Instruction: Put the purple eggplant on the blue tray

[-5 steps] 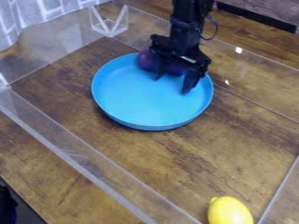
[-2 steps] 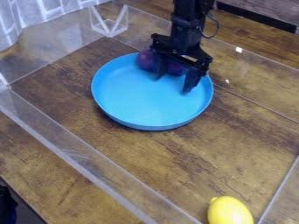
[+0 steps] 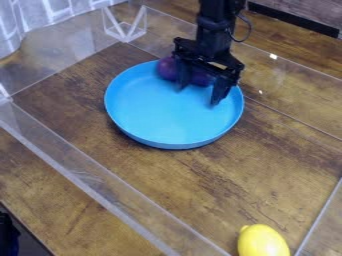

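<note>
The blue tray (image 3: 160,115) is a big round dish in the middle of the wooden table. At its far rim lies the purple eggplant (image 3: 170,68), mostly hidden behind the black gripper (image 3: 201,85). The gripper points straight down over the tray's back part, its fingers (image 3: 218,93) spread apart. It stands open, and the eggplant sits between and just behind its fingers, not clamped as far as I can see.
A yellow lemon-shaped object (image 3: 263,241) lies at the table's near right. Clear plastic walls (image 3: 80,160) run along the left and front of the work area. A clear plastic stand (image 3: 127,20) is at the back left.
</note>
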Available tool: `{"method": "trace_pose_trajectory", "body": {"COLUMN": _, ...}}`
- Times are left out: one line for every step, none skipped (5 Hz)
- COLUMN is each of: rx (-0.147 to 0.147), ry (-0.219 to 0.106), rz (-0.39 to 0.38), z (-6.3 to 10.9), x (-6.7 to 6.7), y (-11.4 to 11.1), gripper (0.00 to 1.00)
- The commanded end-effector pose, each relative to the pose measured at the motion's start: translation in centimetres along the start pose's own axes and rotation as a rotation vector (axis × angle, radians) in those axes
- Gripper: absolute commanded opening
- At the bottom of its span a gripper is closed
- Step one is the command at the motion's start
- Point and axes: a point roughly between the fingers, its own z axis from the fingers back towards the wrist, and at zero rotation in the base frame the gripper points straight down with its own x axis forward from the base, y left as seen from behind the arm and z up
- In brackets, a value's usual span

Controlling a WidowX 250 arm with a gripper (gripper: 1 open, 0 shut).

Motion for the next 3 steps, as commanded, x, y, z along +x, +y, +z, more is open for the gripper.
{"method": "trace_pose_trajectory", "body": {"rx": -0.002, "ry": -0.105, "rz": 0.009, "z": 3.72, "x": 1.36, "y": 0.20, "gripper": 0.00}}
{"method": "trace_pose_trajectory", "body": {"rx": -0.005, "ry": -0.105, "rz": 0.005, "z": 3.79, "x": 1.31, "y": 0.15, "gripper": 0.00}}
{"method": "trace_pose_trajectory", "body": {"rx": -0.009, "ry": -0.107, "rz": 0.002, "z": 4.15, "x": 1.20, "y": 0.15, "gripper": 0.00}}
